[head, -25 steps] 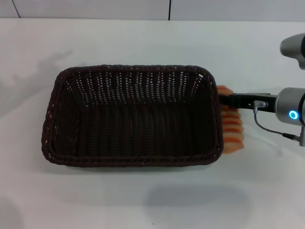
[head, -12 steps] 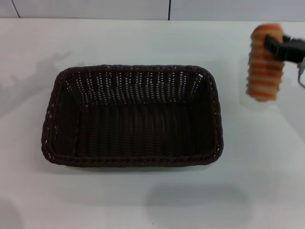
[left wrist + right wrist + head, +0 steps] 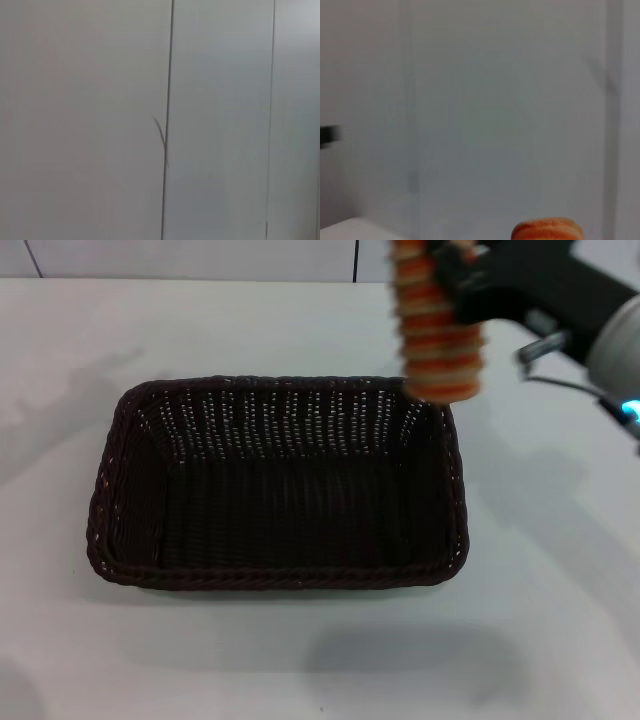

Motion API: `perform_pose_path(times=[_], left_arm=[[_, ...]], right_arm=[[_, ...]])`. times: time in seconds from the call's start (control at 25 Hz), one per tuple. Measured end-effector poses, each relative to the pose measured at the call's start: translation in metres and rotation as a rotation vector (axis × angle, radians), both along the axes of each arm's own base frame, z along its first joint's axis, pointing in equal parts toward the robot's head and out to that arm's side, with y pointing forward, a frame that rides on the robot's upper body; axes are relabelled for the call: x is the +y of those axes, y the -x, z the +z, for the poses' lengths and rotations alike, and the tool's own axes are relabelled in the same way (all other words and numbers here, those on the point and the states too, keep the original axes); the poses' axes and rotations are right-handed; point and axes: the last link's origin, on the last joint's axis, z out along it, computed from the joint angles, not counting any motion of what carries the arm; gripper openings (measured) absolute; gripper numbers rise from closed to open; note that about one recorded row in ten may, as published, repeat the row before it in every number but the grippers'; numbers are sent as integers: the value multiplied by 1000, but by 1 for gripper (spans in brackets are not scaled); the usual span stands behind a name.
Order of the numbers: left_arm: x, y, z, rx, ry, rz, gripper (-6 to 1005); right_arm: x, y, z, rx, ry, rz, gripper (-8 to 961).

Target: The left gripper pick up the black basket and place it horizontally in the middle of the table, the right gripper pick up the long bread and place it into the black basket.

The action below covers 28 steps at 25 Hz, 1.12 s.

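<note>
The black basket (image 3: 278, 483) lies lengthwise across the middle of the white table (image 3: 300, 660), open and with nothing in it. My right gripper (image 3: 455, 282) is shut on the long bread (image 3: 435, 325), an orange loaf with cream stripes. It holds the loaf hanging on end in the air over the basket's far right corner. The loaf's rounded end also shows in the right wrist view (image 3: 547, 231). The left gripper is out of view; its wrist view shows only a pale wall.
A pale panelled wall (image 3: 200, 258) runs behind the table's far edge. The right arm's grey joint with its blue light (image 3: 622, 360) reaches in from the upper right.
My right gripper has lifted the long bread off the table to the right of the basket, raised it, and carried it left to above the basket's far right corner.
</note>
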Motion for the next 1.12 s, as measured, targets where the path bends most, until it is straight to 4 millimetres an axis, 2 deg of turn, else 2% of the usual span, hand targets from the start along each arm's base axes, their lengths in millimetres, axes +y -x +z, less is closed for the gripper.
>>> perform_pose_path(times=[0.04, 0.08, 0.16, 0.2, 0.36, 0.44, 0.72, 0.92, 1.12], left_arm=[[0, 0, 0, -1, -1, 0, 542], [-1, 0, 1, -6, -6, 0, 542], [-2, 1, 3, -14, -15, 3, 542], [-2, 1, 3, -14, -15, 3, 542], [-3, 3, 4, -23, -21, 6, 542], [-3, 3, 4, -23, -21, 6, 542], [-8, 6, 5, -38, -35, 8, 542], [-10, 8, 8, -58, -53, 11, 542], [-11, 10, 12, -88, -85, 17, 542]], right_arm=[[-3, 11, -14, -30, 52, 48, 303], [-3, 11, -14, -30, 52, 48, 296], [0, 17, -37, -66, 133, 79, 282], [0, 17, -37, -66, 133, 79, 276], [7, 19, -65, -71, 268, 79, 262], [7, 20, -67, -83, 282, 87, 263], [4, 21, -67, -90, 285, 98, 506], [4, 22, -67, -95, 284, 103, 611], [7, 21, -64, -111, 256, 117, 611]])
